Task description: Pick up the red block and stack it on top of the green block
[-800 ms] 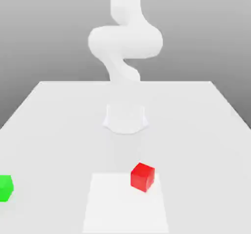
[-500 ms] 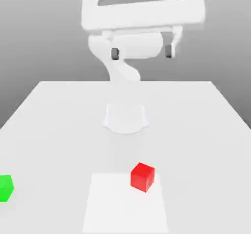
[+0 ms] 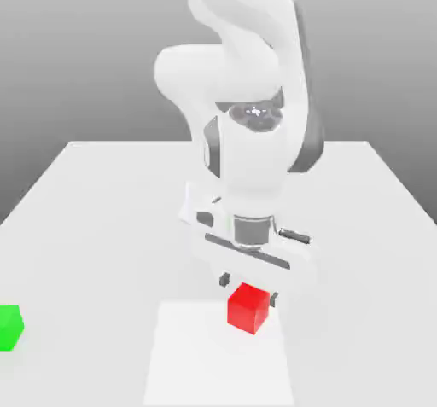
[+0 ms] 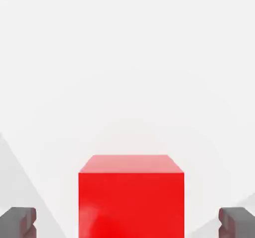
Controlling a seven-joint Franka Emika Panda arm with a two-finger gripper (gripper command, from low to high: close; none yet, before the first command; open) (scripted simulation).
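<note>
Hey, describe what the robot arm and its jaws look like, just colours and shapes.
The arm is glossy white, built of thick rounded segments with a dark grey band along one side and a small shiny metallic patch on the wrist. The gripper has a wide, flat white body with dark slots, ending in small dark grey fingertips. No cables or lettering are visible.

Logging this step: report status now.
Gripper open, jaws straddling red block, not closed on it. Red block on table. Green block apart at exterior view's left. Nothing between.

No readable text, labels, brands or numbers anywhere. The red block point(image 3: 248, 308) has plain faces, and so does the green block point(image 3: 9, 327).
</note>
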